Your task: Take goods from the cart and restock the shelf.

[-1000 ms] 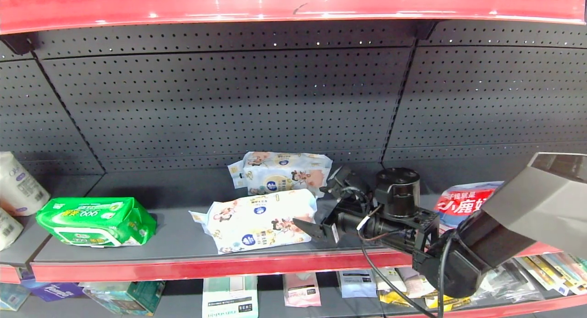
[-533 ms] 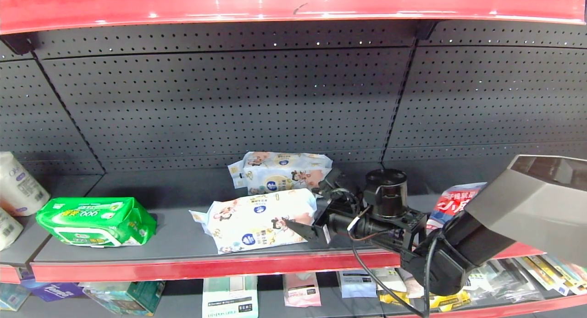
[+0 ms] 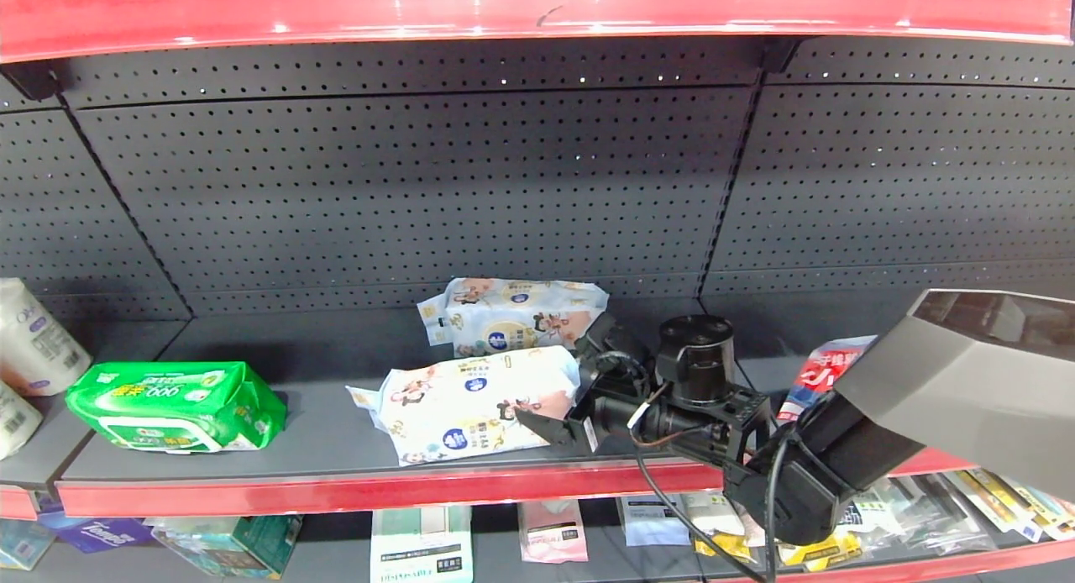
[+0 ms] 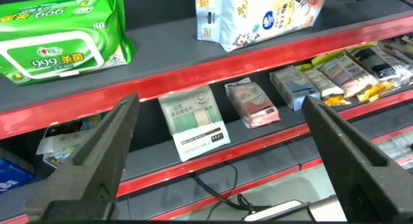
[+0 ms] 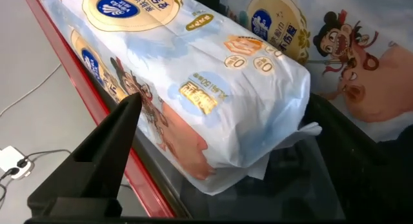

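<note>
1. Shelf (image 3: 319, 356): mid tier, grey deck w/ red front lip. Mostly bare, so prob. the tier being restocked.
2. R gripper (image 3: 564, 383): jaws apart, straddling the right end of the front wipes pack (image 3: 470, 407). One finger (image 5: 97, 159) runs along the pack's lip-side face, the other behind it. Not clamped. Either letting go or squaring it up, can't tell which.
3. L gripper (image 4: 221, 100): fingers wide apart, empty, held low in front of the shelving, prob. parked clear of the R arm.
4. Front wipes pack: flat, a bit skewed, near the lip.
5. Green wipes pack (image 3: 172, 402): flat, well apart to the left, its own spot.
6. Rear wipes pack (image 3: 516, 314): same print, just behind the front one, so grouped by kind.
7. Lower-tier packets (image 4: 197, 121): small goods below.
</note>
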You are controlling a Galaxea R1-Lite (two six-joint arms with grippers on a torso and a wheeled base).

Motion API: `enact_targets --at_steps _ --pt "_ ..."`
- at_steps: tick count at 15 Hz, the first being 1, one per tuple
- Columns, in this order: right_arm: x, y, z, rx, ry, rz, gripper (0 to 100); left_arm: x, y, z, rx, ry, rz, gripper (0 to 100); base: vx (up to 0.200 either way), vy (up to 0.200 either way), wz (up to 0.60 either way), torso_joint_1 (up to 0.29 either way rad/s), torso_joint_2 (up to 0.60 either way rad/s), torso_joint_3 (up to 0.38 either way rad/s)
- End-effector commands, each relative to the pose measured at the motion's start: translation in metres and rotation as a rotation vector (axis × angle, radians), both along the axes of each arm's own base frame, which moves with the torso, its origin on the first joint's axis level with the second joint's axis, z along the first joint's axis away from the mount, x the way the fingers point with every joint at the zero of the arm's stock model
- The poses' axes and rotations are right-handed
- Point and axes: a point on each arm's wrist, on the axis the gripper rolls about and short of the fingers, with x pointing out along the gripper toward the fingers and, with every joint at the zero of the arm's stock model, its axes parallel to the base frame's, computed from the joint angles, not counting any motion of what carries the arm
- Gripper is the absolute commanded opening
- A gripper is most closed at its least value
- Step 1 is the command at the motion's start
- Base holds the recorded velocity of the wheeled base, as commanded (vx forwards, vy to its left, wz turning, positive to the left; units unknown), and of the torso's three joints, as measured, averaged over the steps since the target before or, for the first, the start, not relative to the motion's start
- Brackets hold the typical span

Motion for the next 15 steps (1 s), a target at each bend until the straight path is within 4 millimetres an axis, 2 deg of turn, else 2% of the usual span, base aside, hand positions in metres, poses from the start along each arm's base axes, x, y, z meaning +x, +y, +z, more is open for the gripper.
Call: enact_targets --at_steps 1,3,4,12,15 --pt "-0.0012 0.0018 -0.0001 0.001 0.0 0.006 100 0.0 0.0 -0.0001 0.002 -0.001 0.001 100 0.0 0.0 0.0 0.0 0.0 0.0" --pt "-0.0012 0.0018 0.0 0.001 -0.001 0.004 100 0.0 0.0 -0.0001 0.002 -0.001 0.001 100 0.0 0.0 0.0 0.0 0.0 0.0" --pt "-0.0007 0.0014 -0.0005 0.001 0.0 0.003 0 0.0 0.0 -0.0001 0.002 -0.001 0.001 100 0.0 0.0 0.0 0.0 0.0 0.0" --pt "-0.0024 -0.0009 0.0005 -0.002 0.001 -0.008 0 0.0 0.0 -0.0001 0.003 -0.001 0.001 100 0.0 0.0 0.0 0.0 0.0 0.0" --pt "-0.0079 -0.0059 0.008 0.005 -0.003 -0.012 0 0.0 0.0 -0.0001 0.003 -0.001 0.001 100 0.0 0.0 0.0 0.0 0.0 0.0"
